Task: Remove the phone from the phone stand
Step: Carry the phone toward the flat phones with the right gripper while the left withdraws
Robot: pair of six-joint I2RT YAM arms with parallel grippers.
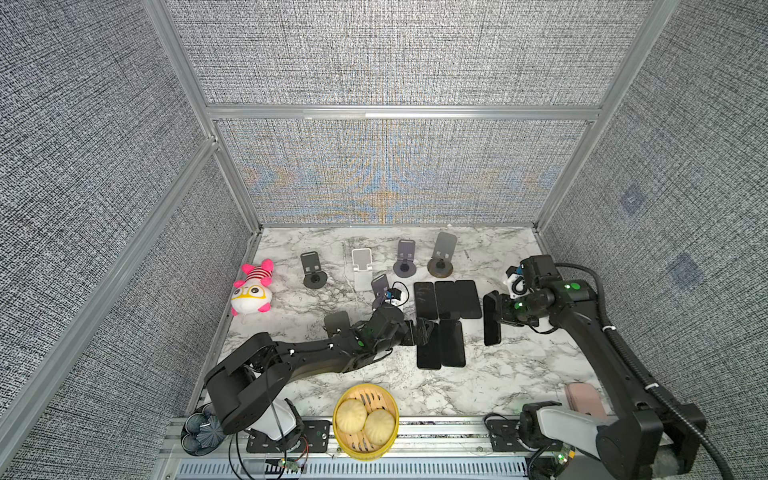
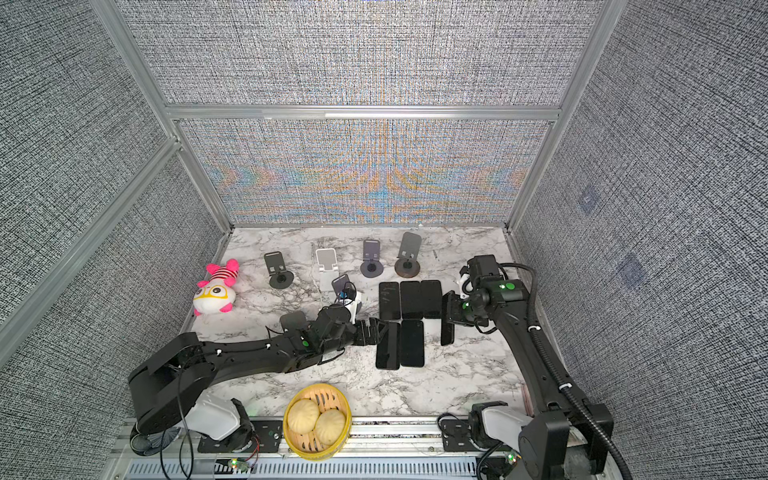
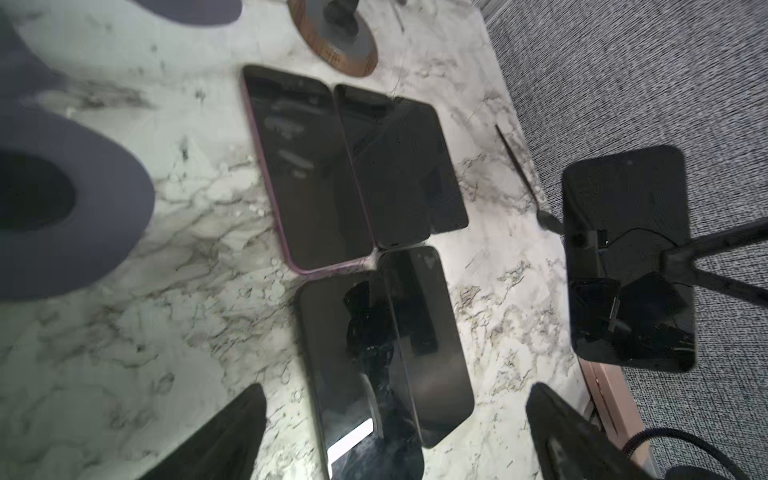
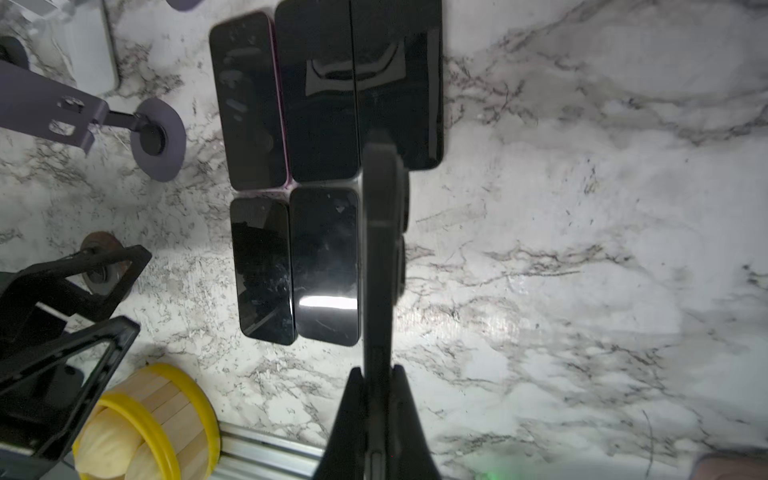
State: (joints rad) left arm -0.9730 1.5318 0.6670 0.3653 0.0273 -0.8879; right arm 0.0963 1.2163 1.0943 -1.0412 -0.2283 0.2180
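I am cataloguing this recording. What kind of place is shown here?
Probably a robot test cell: grey fabric wall panels enclose a marble-patterned table, with a left arm and a right arm mounted at its front edge.

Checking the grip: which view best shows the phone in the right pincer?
Right wrist view: the right pincer clamps the phone edge-on. The left wrist view shows its dark screen; both top views show it small, on edge.
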